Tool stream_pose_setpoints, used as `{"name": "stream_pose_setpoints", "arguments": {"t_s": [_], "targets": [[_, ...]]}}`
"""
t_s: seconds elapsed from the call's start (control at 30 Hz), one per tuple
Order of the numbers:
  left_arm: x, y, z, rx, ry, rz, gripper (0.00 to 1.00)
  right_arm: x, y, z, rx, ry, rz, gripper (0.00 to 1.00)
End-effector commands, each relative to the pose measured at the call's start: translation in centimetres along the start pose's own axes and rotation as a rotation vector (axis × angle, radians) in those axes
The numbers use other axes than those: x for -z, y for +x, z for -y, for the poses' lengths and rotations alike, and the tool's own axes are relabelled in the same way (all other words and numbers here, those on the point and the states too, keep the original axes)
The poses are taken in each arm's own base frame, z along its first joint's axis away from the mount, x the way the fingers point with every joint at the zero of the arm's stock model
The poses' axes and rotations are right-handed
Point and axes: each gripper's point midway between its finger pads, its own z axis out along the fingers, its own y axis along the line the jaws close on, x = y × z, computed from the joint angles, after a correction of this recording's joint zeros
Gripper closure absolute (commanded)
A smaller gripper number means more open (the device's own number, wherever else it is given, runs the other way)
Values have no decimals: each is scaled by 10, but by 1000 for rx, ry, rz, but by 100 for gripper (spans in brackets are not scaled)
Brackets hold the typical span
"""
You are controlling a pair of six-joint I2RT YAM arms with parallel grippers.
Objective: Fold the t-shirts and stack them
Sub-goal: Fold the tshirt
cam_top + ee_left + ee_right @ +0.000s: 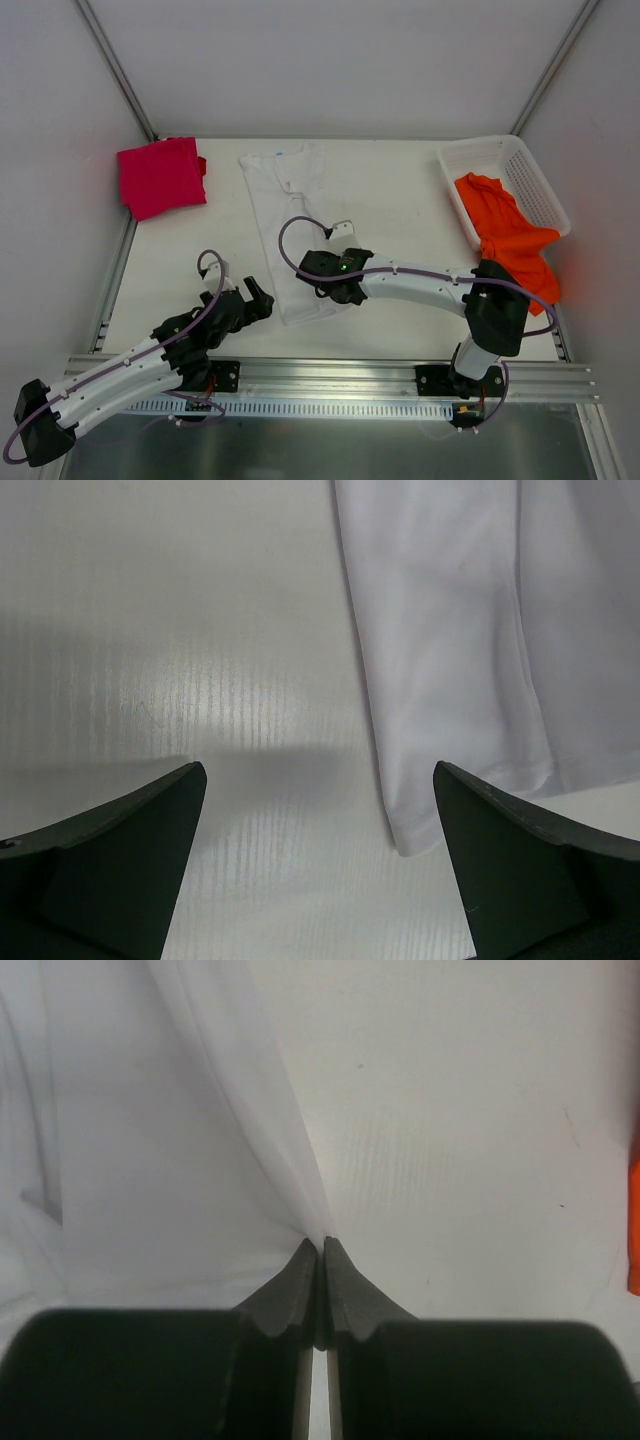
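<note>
A white t-shirt [285, 200] lies lengthwise in the middle of the table, neck toward the back. My right gripper [323, 288] is shut on its right edge near the hem; in the right wrist view the fingertips [322, 1242] pinch a raised fold of the white cloth [150, 1140]. My left gripper [262, 296] stands open just left of the hem. In the left wrist view the shirt's lower corner [450, 630] lies close to the right finger of that gripper [318, 770], untouched. A folded magenta-red t-shirt [160, 177] sits at the back left. An orange t-shirt [510, 235] hangs out of the basket.
A white lattice basket [475, 152] stands at the back right, with the orange cloth spilling over its near end. Grey walls close in the table on three sides. A metal rail [330, 375] with both arm bases runs along the near edge.
</note>
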Motion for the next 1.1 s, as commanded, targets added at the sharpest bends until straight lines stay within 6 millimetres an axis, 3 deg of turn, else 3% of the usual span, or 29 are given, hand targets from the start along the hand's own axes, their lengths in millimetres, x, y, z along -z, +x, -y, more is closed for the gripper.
{"name": "stream_pose_setpoints", "arguments": {"t_s": [0.0, 0.2, 0.37, 0.77, 1.07], "targets": [[0, 1, -2, -11, -10, -3, 1, 8, -5, 35, -31, 101, 31, 93], [0, 1, -2, -14, -10, -5, 1, 9, -5, 59, -53, 181, 38, 94], [0, 1, -2, -15, -13, -5, 1, 9, -9, 56, -48, 172, 32, 95], [-1, 1, -3, -24, -27, -8, 1, 23, -20, -10, 38, 76, 39, 97], [-1, 2, -3, -25, -26, -11, 1, 33, 2, -77, 129, -7, 12, 98]]}}
